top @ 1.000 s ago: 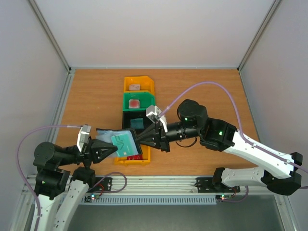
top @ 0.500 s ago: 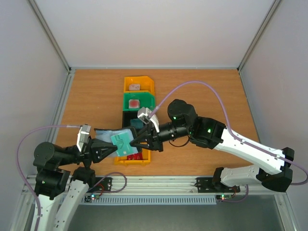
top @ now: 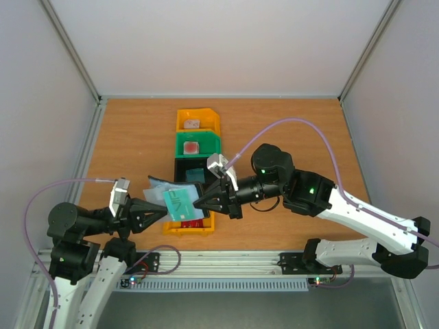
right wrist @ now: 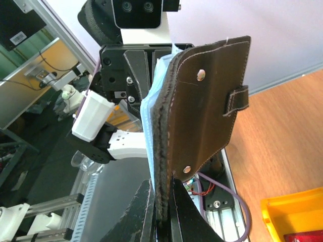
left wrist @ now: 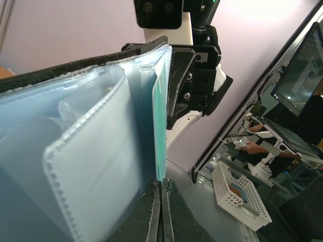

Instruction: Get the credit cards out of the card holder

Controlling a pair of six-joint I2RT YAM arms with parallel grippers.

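**Two arms spreading the card holder [top: 160, 191]**

The left gripper [top: 163, 213] is pinching tight on the edge of the teal card, probably to pull it out, while the right gripper [top: 200, 203] is clamping the black cover over the yellow bin [top: 184, 229].

**Four bins in a row on your wooden table, running out from the claws**

Right under the right claw [top: 199, 204] you have a yellow bin [top: 185, 231]; its near rim shows just below the fingertips and just right of the left claw [top: 164, 212]. Beyond the right claw sits a black bin [top: 180, 168], then a green bin [top: 180, 145] holding a small red-and-white item [top: 191, 147], then a second yellow bin [top: 180, 122], farthest out, with a small pale item [top: 192, 124]. The bins touch end to end. The wooden table [top: 302, 123] spreads to both sides of the claws. Past the left claw, its wrist view shows you a white slatted basket [left wrist: 229, 199] and a dark monitor [left wrist: 303, 70].
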